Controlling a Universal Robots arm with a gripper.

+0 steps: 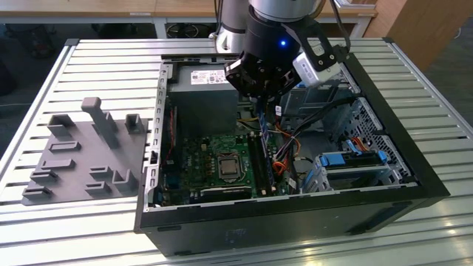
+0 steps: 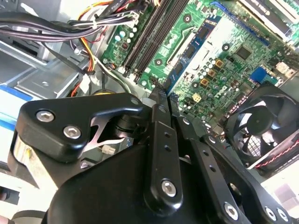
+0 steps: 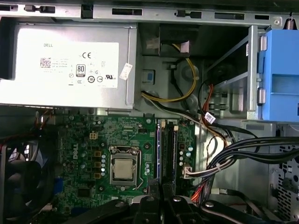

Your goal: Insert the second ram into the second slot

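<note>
Exterior view: gripper (image 1: pixel 261 102) hung above the memory slots (image 1: pixel 260 160), with the second ram (image 1: pixel 260 119) — a thin blue board — edge-down over them, not seated. Alignment step, I'd say; seating needs its edge parallel to the slot. Second wrist view: matte black fingers (image 2: pixel 156 116) nearly shut, pinching it. First wrist view: long dark memory slots (image 3: pixel 169 149) on the glossy green motherboard (image 3: pixel 84 140).

Open room above the memory slots (image 1: pixel 258 163), cable bundle (image 1: pixel 287 145) crowding just beside them, power supply (image 1: pixel 203 88) walling one end.
</note>
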